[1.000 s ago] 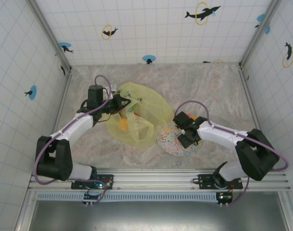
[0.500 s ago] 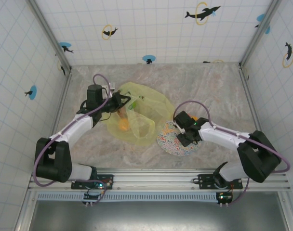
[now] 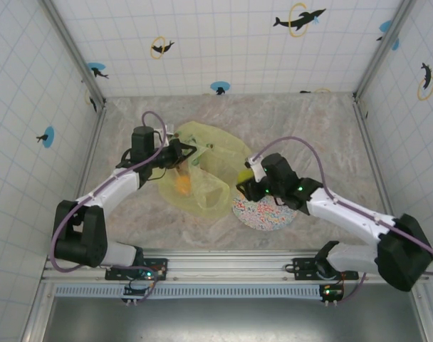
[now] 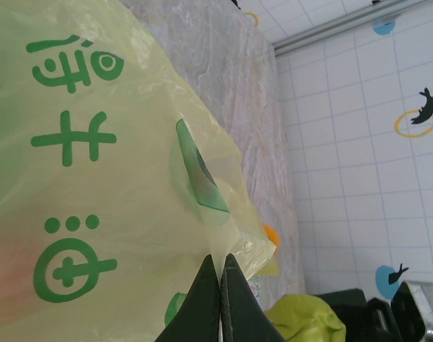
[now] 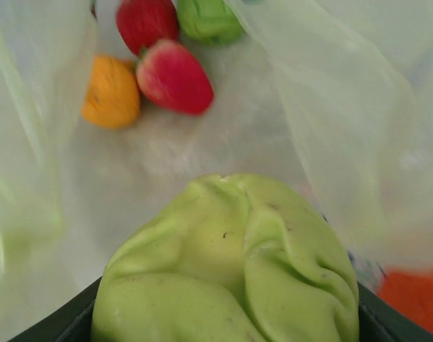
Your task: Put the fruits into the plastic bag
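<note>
Right now my left gripper (image 4: 220, 269) has its fingertips pressed together on the bag (image 4: 117, 192) rim. My right gripper (image 3: 246, 179) is clamped on the green pear (image 5: 231, 249) at the bag's mouth, just beside the plate (image 3: 266, 214). Inside the bag lie an orange (image 5: 111, 92), two red fruits (image 5: 174, 77) and a green apple (image 5: 208, 18).

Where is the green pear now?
Top view, right of centre: the green pear is in the right tool, between the plastic bag and the speckled plate.
</note>
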`<move>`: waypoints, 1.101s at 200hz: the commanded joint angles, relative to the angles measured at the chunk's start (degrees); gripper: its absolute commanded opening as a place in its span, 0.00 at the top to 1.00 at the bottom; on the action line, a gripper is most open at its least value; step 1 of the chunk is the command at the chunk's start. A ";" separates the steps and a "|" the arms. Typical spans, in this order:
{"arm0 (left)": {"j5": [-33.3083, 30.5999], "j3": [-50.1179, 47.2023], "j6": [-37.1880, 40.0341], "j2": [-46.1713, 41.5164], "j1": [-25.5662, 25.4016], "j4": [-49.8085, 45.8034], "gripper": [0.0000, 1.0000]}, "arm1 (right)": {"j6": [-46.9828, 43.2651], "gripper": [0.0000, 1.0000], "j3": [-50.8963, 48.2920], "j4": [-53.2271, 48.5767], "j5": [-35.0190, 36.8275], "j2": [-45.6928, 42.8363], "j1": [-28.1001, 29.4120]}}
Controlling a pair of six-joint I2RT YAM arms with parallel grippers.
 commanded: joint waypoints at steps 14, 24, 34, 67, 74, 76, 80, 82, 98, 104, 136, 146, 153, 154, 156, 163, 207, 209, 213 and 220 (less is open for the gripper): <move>2.23 0.15 0.96 -2.25 -0.44 -0.89 1.00 | 4.19 0.60 4.60 19.77 -5.85 11.81 0.49; 2.23 0.31 0.76 -2.44 -0.53 -1.17 1.00 | 5.83 0.61 5.70 22.28 -7.36 15.32 1.11; 2.19 0.41 0.20 -2.66 -0.46 -1.18 1.00 | 6.47 0.61 6.41 24.68 -7.68 18.21 2.37; 2.80 0.00 -0.48 -3.06 -0.64 -0.55 1.00 | 8.77 0.61 9.36 31.51 -4.67 26.09 5.51; 2.98 0.05 -0.45 -3.14 -0.61 -0.56 1.00 | 9.57 0.61 9.97 32.59 -2.88 27.62 5.67; 3.05 0.01 -0.45 -3.15 -0.55 -0.56 1.00 | 9.91 0.61 10.01 32.95 -2.28 28.01 5.71; 3.18 -0.03 -0.45 -3.21 -0.61 -0.57 1.00 | 10.60 0.61 10.32 33.34 -1.02 28.84 5.67; 3.27 0.01 -0.45 -3.23 -0.55 -0.65 1.00 | 11.02 0.61 10.45 33.62 -0.45 29.22 5.61; 3.55 -0.36 -0.28 -3.62 -0.60 -0.64 1.00 | 13.21 0.61 11.17 37.07 2.82 31.79 5.28; 3.56 -0.58 -0.27 -3.88 -0.61 -0.26 1.00 | 13.59 0.61 11.51 37.93 4.54 32.61 5.23; 3.06 -1.68 -0.47 -4.71 -0.58 1.34 1.00 | 14.73 0.61 17.54 34.97 12.99 37.47 5.26; 3.15 -1.41 -0.17 -4.64 -0.57 1.27 1.00 | 14.96 0.60 18.76 35.31 14.05 38.83 5.23; 3.07 -1.35 0.20 -4.56 -0.56 1.26 1.00 | 15.31 0.60 19.09 36.47 14.53 39.67 5.23; 3.11 -1.35 0.23 -4.51 -0.55 1.27 1.00 | 15.35 0.60 19.10 36.67 14.52 39.78 5.23; 3.10 -1.30 0.31 -4.48 -0.66 1.24 1.00 | 15.48 0.60 19.15 37.06 14.57 40.04 5.23; 3.10 -1.02 0.41 -4.25 -0.54 1.11 1.00 | 16.16 0.60 19.27 38.35 15.36 40.76 5.28; 3.02 0.79 0.25 -2.56 -0.60 1.63 1.00 | 20.29 0.54 22.57 42.44 20.00 45.87 4.93; 3.01 0.77 0.25 -2.49 -0.55 1.63 1.00 | 20.47 0.54 22.90 42.29 19.90 46.16 4.89; 3.03 0.80 0.17 -2.37 -0.57 1.64 1.00 | 20.90 0.53 23.60 42.01 19.73 46.69 4.75; 3.02 1.01 0.09 -2.16 -0.57 1.82 1.00 | 21.84 0.52 24.76 41.57 19.64 47.68 4.58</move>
